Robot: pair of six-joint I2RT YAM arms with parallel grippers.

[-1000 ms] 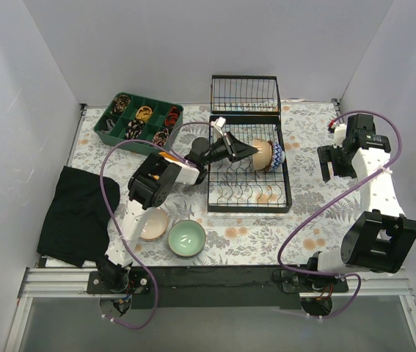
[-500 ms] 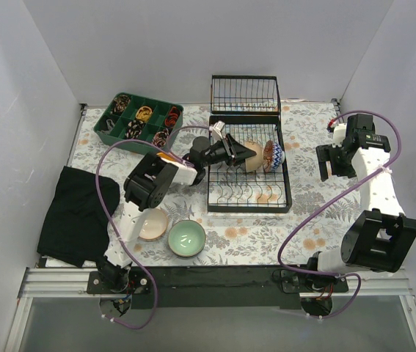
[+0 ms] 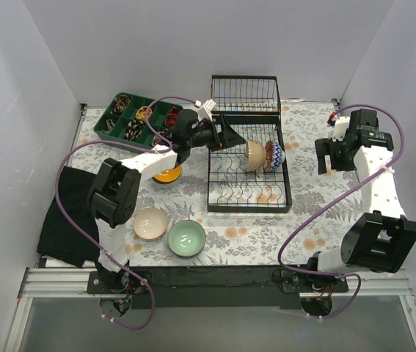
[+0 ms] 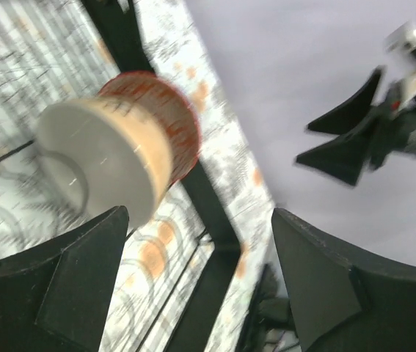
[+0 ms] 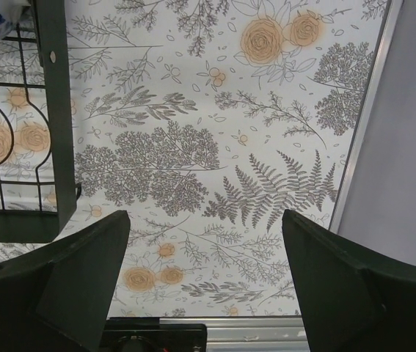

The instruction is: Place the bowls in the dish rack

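Two bowls stand on edge in the black wire dish rack [image 3: 219, 192]: a beige one [image 3: 255, 154] and one red-patterned inside [image 3: 268, 156] and blue-patterned outside [image 3: 280, 155]. My left gripper [image 3: 231, 137] hangs open at the rack's left end, apart from the beige bowl [image 4: 105, 165], with nothing between its fingers [image 4: 83, 286]. An orange-yellow bowl [image 3: 165, 175] sits under the left arm. A pale beige bowl [image 3: 151, 223] and a mint green bowl [image 3: 186, 238] rest near the front. My right gripper [image 3: 330, 163] is open over the cloth right of the rack [image 5: 53, 110].
A wire basket section [image 3: 244, 95] adjoins the rack's far end. A green compartment tray [image 3: 138, 117] stands at the back left. A black cloth [image 3: 75, 213] lies at the left edge. White walls close in on three sides.
My left gripper opened, let go of the beige bowl in the rack and drew back to the left. The right gripper shifted slightly away.
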